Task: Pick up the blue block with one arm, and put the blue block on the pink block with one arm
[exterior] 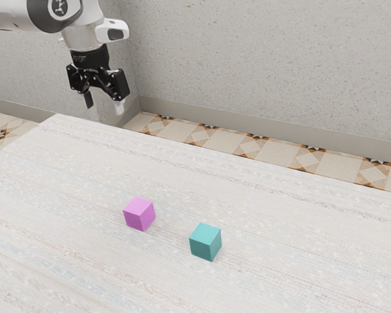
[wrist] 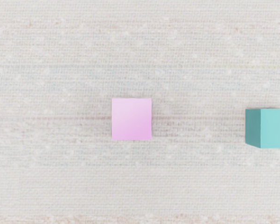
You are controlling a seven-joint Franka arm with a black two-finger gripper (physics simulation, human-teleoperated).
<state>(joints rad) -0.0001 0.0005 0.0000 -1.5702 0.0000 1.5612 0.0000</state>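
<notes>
Blocks, two in all: one pink block [exterior: 139, 214], one blue block [exterior: 204, 241]. Table [exterior: 280, 215]: one. Gripper [exterior: 104, 104]: one.

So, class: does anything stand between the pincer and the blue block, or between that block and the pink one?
Nothing visible does. The open pincer hangs high, with only air down to the blue block; only bare table lies between that and the pink block.

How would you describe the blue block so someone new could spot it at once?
Start at the pale tabletop, where two small cubes sit apart near the middle. The blue block is the one toward the exterior view's right, nearer the camera. It is teal, unlike the pink block beside it.
</notes>
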